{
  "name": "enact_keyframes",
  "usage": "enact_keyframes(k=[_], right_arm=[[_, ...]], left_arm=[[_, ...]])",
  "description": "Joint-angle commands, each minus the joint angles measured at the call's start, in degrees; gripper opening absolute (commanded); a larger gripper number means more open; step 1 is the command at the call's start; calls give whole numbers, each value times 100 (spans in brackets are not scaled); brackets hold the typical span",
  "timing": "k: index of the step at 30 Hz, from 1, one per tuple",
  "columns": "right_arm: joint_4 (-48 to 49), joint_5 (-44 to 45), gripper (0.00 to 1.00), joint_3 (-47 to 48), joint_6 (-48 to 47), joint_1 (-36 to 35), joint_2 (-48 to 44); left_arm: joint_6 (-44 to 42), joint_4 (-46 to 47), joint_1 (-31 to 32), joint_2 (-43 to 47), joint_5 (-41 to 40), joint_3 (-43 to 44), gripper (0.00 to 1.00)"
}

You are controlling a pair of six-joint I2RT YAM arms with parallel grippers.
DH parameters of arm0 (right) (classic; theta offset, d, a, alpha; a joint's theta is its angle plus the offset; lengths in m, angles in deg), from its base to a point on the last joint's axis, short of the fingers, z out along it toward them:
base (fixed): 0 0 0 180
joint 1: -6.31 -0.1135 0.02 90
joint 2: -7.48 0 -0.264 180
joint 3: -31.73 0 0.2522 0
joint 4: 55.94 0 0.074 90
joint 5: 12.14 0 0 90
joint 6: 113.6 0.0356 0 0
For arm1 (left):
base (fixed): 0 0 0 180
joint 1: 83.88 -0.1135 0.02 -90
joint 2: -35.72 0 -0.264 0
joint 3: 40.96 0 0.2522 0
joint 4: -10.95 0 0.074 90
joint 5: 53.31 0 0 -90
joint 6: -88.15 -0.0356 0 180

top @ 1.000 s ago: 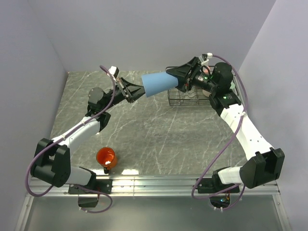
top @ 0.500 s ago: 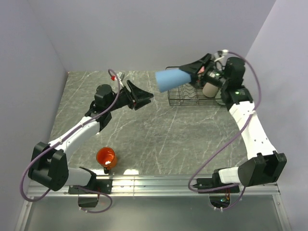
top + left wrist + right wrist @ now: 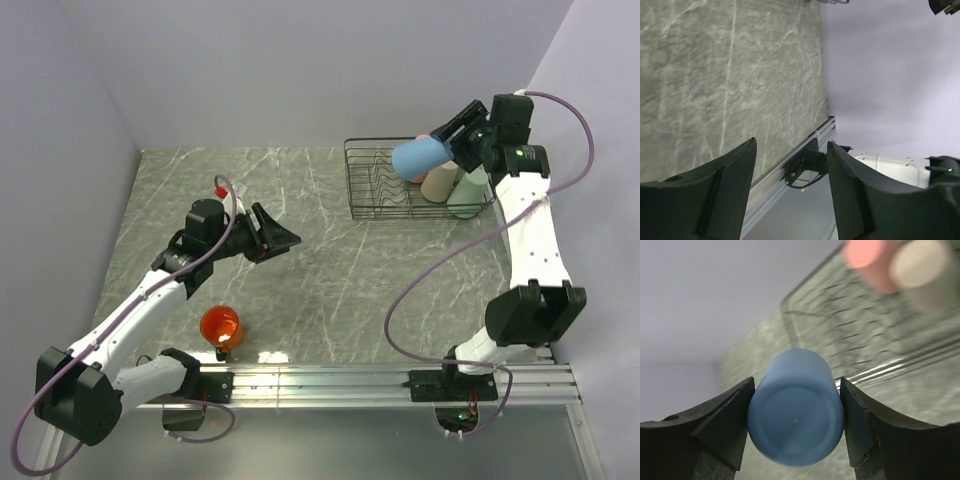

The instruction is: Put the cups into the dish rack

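My right jaws clamp the light blue cup sideways, up over the dish rack, where a beige cup and a pale green cup stand. My left jaws gape wide, holding nothing, above the bench. The orange mug sits on the bench by my left base.

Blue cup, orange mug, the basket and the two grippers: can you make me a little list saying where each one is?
light blue cup: held sideways in the air over the dish rack, not in it yet
right gripper: shut on the light blue cup
left gripper: open and empty, above the table
dish rack: far right of the table; holds a beige cup, a pale green cup and a pink cup
orange mug: on the table, near left, not loaded yet
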Motion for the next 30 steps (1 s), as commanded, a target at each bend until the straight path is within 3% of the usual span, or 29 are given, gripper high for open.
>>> enact_keyframes(k=[1, 11, 17, 30], right_arm=[[-446, 1501, 0, 294, -516, 31, 219], [133, 2471, 0, -84, -903, -13, 676], [379, 3060, 0, -250, -1079, -389, 966], [635, 3956, 0, -664, -798, -883, 1546]], left_arm=[[-491, -726, 9, 230, -209, 247, 63], [-693, -1684, 9, 678, -464, 388, 61], [-658, -2054, 9, 985, -649, 371, 60], [-526, -3118, 9, 1961, -1062, 247, 60]])
